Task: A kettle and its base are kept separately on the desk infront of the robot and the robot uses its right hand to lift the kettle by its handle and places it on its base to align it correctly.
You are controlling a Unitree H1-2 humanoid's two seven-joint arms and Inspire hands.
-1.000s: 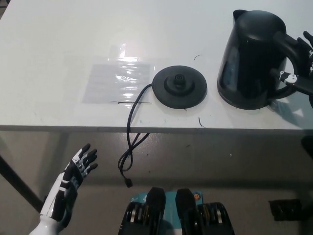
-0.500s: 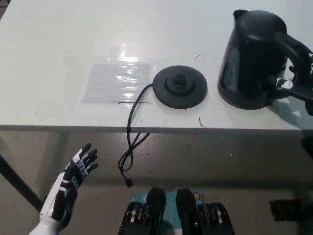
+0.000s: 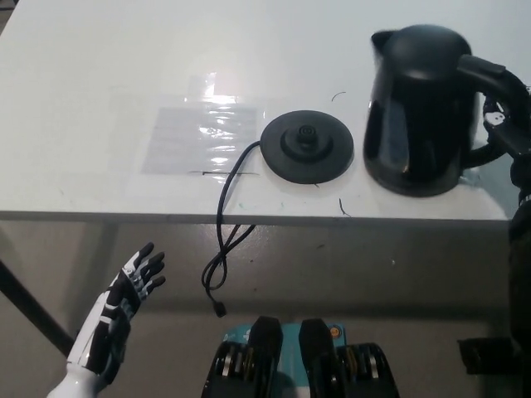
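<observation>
black plastic fills the right side of my view: the kettle (image 3: 419, 108) stands upright on the white surface (image 3: 99, 75), its spout toward the far left of its body and its handle (image 3: 489, 91) arching out to the right. my right hand (image 3: 508, 124) is at that handle, at the very edge of the picture, black against black. it looks wrapped around the grip, but i cannot tell for certain whether my fingers are clenched on it, since most of the hand is cut off or lost against the kettle.

the base (image 3: 307, 148) lies flat just to the left of the kettle, a round black disc with a raised centre. the two are close, and from here i cannot tell whether they touch; the kettle is not on the disc. a black cord (image 3: 222, 215) leaves the left side of the base, runs over the near edge of the surface and hangs down in a loop toward the floor (image 3: 332, 265), its plug dangling at the end.

left of the base a clear, shiny sheet (image 3: 199, 137) lies flat on the surface.

my white left hand (image 3: 124, 303) rests low at the lower left, below the surface's edge, fingers spread and holding nothing.
</observation>
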